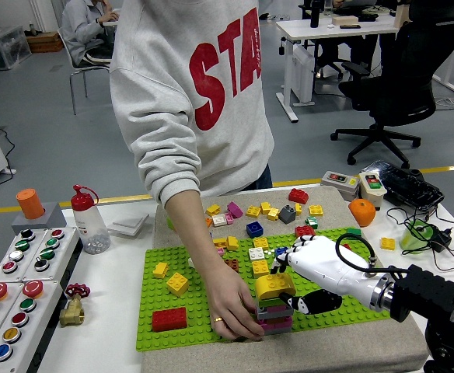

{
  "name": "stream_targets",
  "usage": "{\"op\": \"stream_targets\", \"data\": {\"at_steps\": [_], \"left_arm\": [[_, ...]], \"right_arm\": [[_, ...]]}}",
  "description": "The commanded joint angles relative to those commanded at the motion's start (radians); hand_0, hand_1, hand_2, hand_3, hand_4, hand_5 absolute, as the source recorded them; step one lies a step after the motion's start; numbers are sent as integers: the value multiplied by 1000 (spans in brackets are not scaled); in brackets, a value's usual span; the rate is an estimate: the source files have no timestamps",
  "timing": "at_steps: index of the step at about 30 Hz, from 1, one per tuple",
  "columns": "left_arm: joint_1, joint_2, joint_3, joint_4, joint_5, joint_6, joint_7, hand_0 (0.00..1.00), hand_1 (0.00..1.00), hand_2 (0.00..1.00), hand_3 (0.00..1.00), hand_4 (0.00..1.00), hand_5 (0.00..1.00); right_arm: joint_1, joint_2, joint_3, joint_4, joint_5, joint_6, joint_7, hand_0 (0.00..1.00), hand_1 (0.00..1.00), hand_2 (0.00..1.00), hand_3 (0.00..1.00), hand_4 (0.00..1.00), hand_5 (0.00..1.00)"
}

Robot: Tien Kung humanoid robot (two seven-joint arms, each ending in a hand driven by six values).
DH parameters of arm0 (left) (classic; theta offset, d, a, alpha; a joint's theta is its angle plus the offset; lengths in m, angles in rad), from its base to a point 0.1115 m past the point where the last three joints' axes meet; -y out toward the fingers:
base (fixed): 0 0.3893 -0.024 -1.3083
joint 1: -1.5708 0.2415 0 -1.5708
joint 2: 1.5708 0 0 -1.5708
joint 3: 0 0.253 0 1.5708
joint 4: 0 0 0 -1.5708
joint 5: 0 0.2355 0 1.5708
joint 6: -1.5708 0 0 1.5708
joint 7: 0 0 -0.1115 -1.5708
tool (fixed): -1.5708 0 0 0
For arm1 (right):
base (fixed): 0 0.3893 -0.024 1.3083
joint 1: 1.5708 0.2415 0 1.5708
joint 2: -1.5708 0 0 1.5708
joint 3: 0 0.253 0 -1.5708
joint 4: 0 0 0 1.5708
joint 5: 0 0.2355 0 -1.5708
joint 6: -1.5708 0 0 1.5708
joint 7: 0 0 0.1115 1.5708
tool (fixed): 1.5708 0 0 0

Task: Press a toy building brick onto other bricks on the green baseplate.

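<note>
- Head view: the right hand (298, 273), glossy white shell on a black arm, has its fingers (281, 272) curled over the rounded yellow brick (274, 286) capping the brick stack (274, 311).
- The stack stands on the studded green baseplate (204, 305), toward its 5 o'clock edge.
- A person's hand (231, 303) presses against the stack's base from 9 o'clock.
- A red brick (169, 318) sits at 8 o'clock; open studs lie between.
- Loose bricks crowd the 12 o'clock edge.

One baseplate (211, 307), one bottle (89, 221)
</note>
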Motion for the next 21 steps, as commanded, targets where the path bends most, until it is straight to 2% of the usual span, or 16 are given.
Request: {"op": "stream_targets", "data": {"at_steps": [11,12,21], "left_arm": [[3,-1,-1,-1,3,-1,3,619,586,588,430,293,940],[3,-1,-1,-1,4,-1,3,620,586,588,430,292,940],[2,0,0,0,2,-1,2,620,586,588,430,292,939]], "right_arm": [[-4,0,3,5,0,3,4,805,711,694,692,547,352],[-5,0,3,6,-1,3,5,817,736,719,729,563,360],[-6,-1,9,8,2,7,10,825,760,743,746,572,369]]}}
